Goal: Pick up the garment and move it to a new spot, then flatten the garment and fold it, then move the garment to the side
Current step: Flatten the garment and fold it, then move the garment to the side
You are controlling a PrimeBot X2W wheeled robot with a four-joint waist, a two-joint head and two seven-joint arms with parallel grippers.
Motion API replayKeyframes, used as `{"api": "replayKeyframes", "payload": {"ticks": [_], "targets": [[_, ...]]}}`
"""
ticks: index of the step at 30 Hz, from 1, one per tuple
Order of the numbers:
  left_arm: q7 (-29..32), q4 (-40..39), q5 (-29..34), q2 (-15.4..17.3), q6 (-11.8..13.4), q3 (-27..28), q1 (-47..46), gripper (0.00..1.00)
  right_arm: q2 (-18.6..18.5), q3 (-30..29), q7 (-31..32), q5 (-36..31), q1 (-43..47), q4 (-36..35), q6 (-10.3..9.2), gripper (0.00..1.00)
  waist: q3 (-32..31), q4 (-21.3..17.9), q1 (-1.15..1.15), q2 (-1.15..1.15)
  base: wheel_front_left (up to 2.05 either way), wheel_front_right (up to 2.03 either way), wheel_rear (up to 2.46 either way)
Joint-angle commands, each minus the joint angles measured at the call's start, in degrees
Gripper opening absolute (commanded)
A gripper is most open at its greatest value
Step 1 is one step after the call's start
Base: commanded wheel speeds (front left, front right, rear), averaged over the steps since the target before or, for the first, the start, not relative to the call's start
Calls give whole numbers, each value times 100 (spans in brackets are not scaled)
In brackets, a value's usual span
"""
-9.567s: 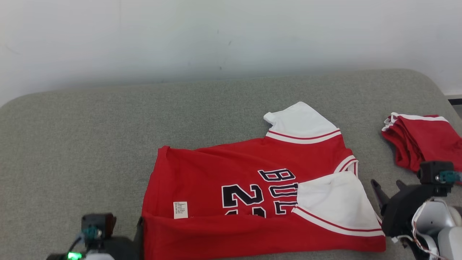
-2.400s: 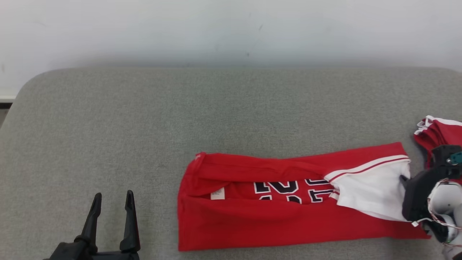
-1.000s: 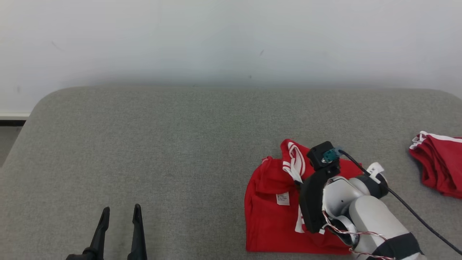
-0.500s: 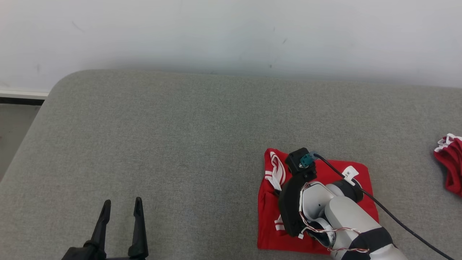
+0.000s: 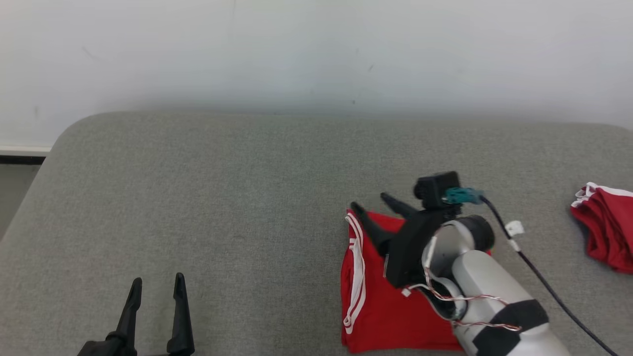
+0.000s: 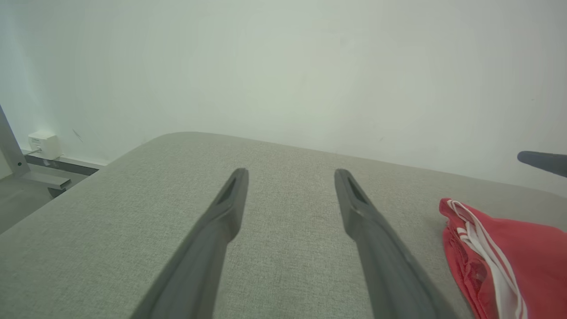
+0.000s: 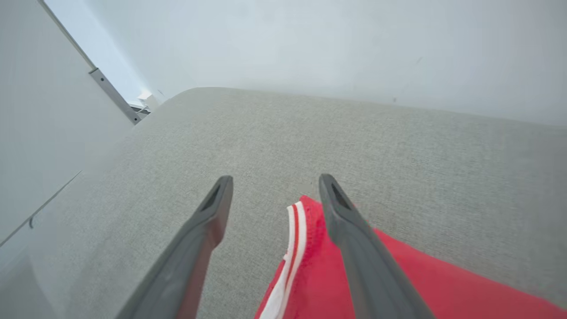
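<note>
Observed: the garment (image 5: pixel 376 316), a red jersey, lies folded into a compact packet on the grey padded counter (image 5: pixel 222 198), at the near edge and right of centre. Its white-striped hem (image 5: pixel 357 262) forms the packet's left border. The right tool (image 5: pixel 369 200) stands over the far left corner of the packet with its two fingers spread wide. In the right wrist view the striped corner lies below and between them, with no cloth pinched. This placement suggests the arm is there because that corner is where the last fold was laid down, and the spread fingers leave the cloth free to settle. The left tool (image 5: pixel 158 279) is parked low at the near left, fingers likewise apart and holding nothing, well clear of the garment; presumably it is kept out of the way so as not to drag the fold. A second red bundle (image 5: pixel 606 232) sits at the far right, apart from the work piece. Judgement: folding appears complete or nearly so, and the move to the side is not yet done. The loose layers may slip open if the packet is gripped by one edge alone.
</note>
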Motion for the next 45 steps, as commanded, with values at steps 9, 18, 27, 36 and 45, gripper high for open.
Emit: {"api": "replayKeyframes", "payload": {"ticks": [9,18,27,36,45], "targets": [[-1,155,101,0,-13,160,52,100,-613,-823,-1780,-1119,944,-268,-16,100,-302,-454,0,0,0,0,0],[-1,309,175,0,24,299,-23,100,-740,-1238,-2817,-1506,1819,-628,-16,100,-418,-848,0,0,0,0,0],[0,437,80,2,40,450,123,100,-778,-1371,-2992,-1453,2313,-844,-16,100,-557,-1144,0,0,0,0,0],[0,560,101,2,15,455,268,100,-702,-1386,-3003,-1407,2548,-809,-16,100,-647,-1244,0,0,0,0,0],[0,631,130,2,37,570,359,100,-597,-1313,-3005,-1479,2663,-811,-16,100,-699,-1223,0,0,0,0,0]]}}
